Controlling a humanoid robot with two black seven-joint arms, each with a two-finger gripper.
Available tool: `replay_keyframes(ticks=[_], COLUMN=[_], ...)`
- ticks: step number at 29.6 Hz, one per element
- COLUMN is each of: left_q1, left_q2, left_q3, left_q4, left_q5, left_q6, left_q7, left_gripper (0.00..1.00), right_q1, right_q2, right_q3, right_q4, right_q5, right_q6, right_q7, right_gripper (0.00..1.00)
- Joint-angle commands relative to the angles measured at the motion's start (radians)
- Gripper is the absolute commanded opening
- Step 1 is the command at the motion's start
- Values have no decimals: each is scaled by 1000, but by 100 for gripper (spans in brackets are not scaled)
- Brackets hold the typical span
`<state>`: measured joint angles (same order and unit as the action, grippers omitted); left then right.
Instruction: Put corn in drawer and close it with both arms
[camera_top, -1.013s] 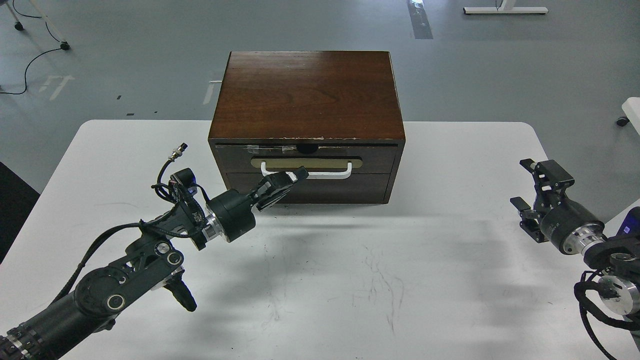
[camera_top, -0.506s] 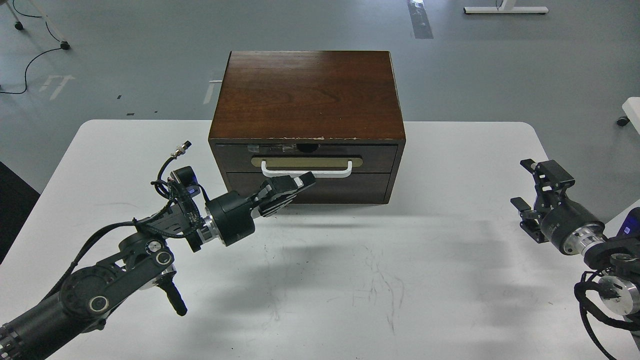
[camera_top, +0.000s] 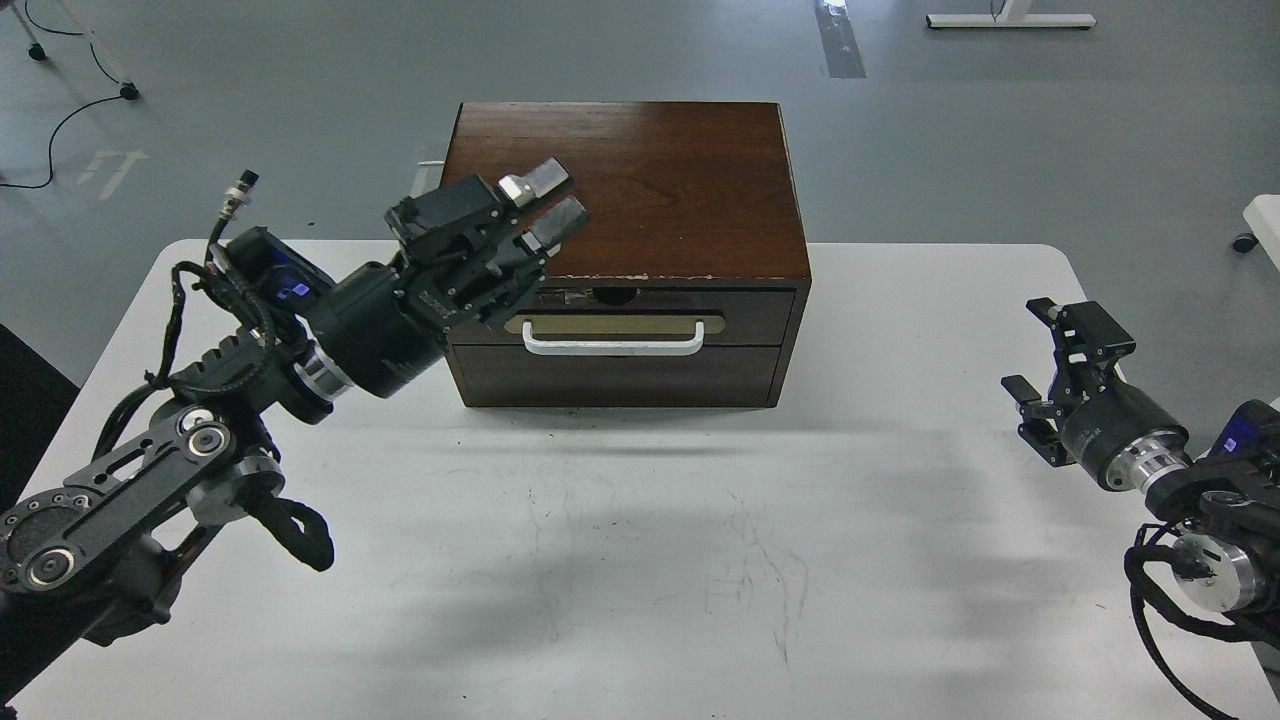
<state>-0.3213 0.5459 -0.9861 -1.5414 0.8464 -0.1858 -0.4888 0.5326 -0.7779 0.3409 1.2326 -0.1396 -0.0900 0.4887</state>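
Note:
The dark-brown wooden cabinet (camera_top: 640, 190) stands at the back middle of the white table (camera_top: 640, 560). Its drawer (camera_top: 700, 318), with a white bar handle (camera_top: 612, 346) on a tan oval plate, sits flush and closed. The corn is out of view. My left gripper (camera_top: 547, 198) is raised in front of the cabinet's upper left corner, fingers apart and empty, clear of the handle. My right gripper (camera_top: 1040, 365) hovers open and empty over the table's right side, far from the cabinet.
A plain dark panel (camera_top: 620, 378) without a handle sits below the drawer. Grey floor lies beyond the table, with cables at the far left (camera_top: 60, 120) and a white stand base at the top right (camera_top: 1010, 18).
My left gripper rose from just below the drawer handle to the cabinet's upper left corner and opened its fingers. The drawer went from a slight gap to flush. My right gripper shifted slightly left.

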Motion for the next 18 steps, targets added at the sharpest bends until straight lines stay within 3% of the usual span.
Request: replay_keyframes(ticks=[1, 6, 10, 11, 13, 18], left_q1=[77, 181, 266, 287, 294, 300], left_q2=[37, 49, 36, 19, -15, -38], left_q3=[-22, -52, -149, -192, -230, -250], left_q4=[15, 49, 59, 72, 93, 124], left_q5=[-45, -179, -187, -188, -190, -190], left_q6=[111, 83, -35, -97, -161, -193], left_q7=[0, 1, 81, 104, 121, 122], left_gripper=[100, 100, 100, 100, 100, 100], right_q1=[-2, -2, -3, -3, -3, -3], right_q2=[28, 65, 85, 92, 100, 106], right_q3=[38, 47, 47, 47, 49, 59], right_q4=[-4, -4, -4, -4, -4, -4], right_q5=[0, 2, 0, 2, 0, 0], right_q6=[3, 7, 7, 7, 6, 6], right_q7=[0, 0, 0, 0, 0, 0], right_gripper=[100, 100, 100, 100, 100, 100])
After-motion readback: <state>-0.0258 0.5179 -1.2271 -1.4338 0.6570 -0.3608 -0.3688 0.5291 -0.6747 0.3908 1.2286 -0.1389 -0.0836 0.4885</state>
